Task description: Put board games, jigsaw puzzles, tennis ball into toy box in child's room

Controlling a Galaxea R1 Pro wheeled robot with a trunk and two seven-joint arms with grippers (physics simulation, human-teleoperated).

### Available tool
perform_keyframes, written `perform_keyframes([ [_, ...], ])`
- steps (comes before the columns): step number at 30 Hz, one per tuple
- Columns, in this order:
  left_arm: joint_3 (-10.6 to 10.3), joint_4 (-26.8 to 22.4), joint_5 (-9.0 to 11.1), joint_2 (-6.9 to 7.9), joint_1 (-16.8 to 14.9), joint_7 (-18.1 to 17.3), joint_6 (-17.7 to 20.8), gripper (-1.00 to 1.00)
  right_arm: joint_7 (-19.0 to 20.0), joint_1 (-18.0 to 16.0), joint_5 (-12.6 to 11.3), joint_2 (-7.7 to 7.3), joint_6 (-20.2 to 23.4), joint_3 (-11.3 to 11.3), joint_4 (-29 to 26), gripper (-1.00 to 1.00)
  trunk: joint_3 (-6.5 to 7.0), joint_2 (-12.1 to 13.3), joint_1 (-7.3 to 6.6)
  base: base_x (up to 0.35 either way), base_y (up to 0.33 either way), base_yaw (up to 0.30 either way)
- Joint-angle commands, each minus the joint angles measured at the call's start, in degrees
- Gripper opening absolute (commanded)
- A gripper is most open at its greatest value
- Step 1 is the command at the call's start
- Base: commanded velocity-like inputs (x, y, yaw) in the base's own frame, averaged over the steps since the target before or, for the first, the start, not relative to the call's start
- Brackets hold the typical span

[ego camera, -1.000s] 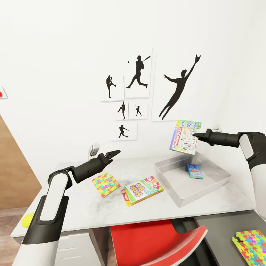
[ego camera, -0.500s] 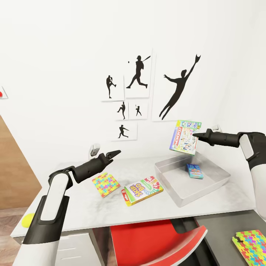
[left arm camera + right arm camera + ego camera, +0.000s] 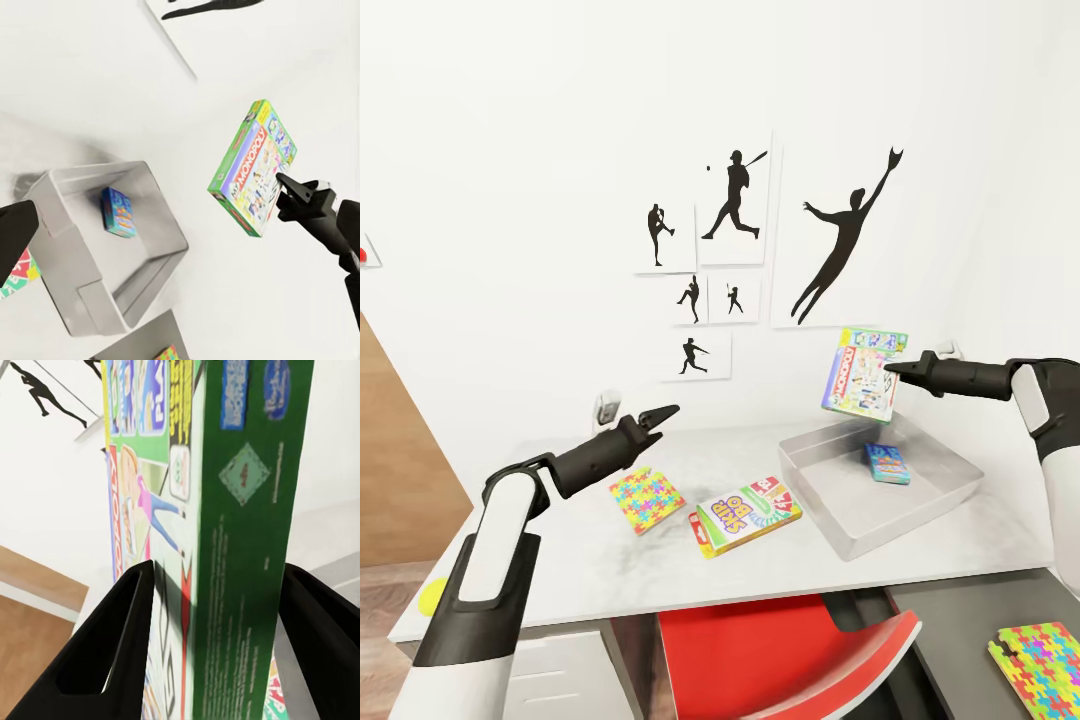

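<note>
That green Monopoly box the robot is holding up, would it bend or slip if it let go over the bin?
The Monopoly box probably stays stiff: its edges look straight while pinched by the right gripper. Held on edge above the toy box, it would likely drop and tip flat. Its glossy faces may be slippery.

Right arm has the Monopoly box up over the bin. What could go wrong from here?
1. The right gripper pinches the Monopoly box only at one edge, held upright; it may swing or slip.
2. It hangs over the toy box back wall, not its middle; released now, it might catch the rim and tip out.
3. A small blue game box already lies inside; the big box could land tilted on it.
</note>
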Motion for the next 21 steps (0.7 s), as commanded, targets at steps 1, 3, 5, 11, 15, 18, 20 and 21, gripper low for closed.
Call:
perform_keyframes([
  [1,0.13,-0.03,0.77,-0.06,-0.06,0.36,0.36,1.00,0.17,-0.07,-0.04,0.00,0.27,-0.11,0.02,-1.00,-0.13,-0.13,0.04,0.000,0.000,0.000],
  [3,0.19,-0.03,1.42,-0.01,-0.04,0.39,0.34,1.00,0.15,-0.07,0.01,-0.04,0.26,-0.11,0.00,-1.00,-0.13,-0.13,0.04,0.000,0.000,0.000],
  [5,0.23,-0.03,1.62,0.01,-0.02,0.37,0.33,1.00,0.14,-0.11,0.07,-0.13,0.24,-0.12,-0.01,-1.00,-0.13,-0.13,0.04,0.000,0.000,0.000],
  [11,0.27,-0.03,1.77,0.05,0.00,0.36,0.32,1.00,0.12,-0.26,0.15,-1.26,0.21,0.05,-0.08,-1.00,-0.13,-0.13,0.04,0.000,0.000,0.000],
  [15,0.28,-0.03,1.85,0.06,0.01,0.35,0.32,1.00,0.12,-0.41,0.20,-2.03,0.15,1.26,-0.25,-1.00,-0.13,-0.13,0.04,0.000,0.000,0.000],
  [18,0.29,-0.03,1.87,0.06,0.01,0.35,0.32,1.00,0.12,-0.59,0.33,-2.37,-0.12,2.94,-0.46,-1.00,-0.13,-0.13,0.04,0.000,0.000,0.000],
  [20,0.29,-0.03,1.89,0.06,0.03,0.35,0.32,1.00,0.12,-0.68,0.53,-2.55,-0.43,3.97,-0.57,-1.00,-0.13,-0.13,0.04,0.000,0.000,0.000],
  [21,0.29,-0.03,1.90,0.06,0.04,0.35,0.32,1.00,0.14,-0.80,1.21,-3.08,-1.37,6.35,-0.72,-1.00,-0.13,-0.13,0.04,0.000,0.000,0.000],
])
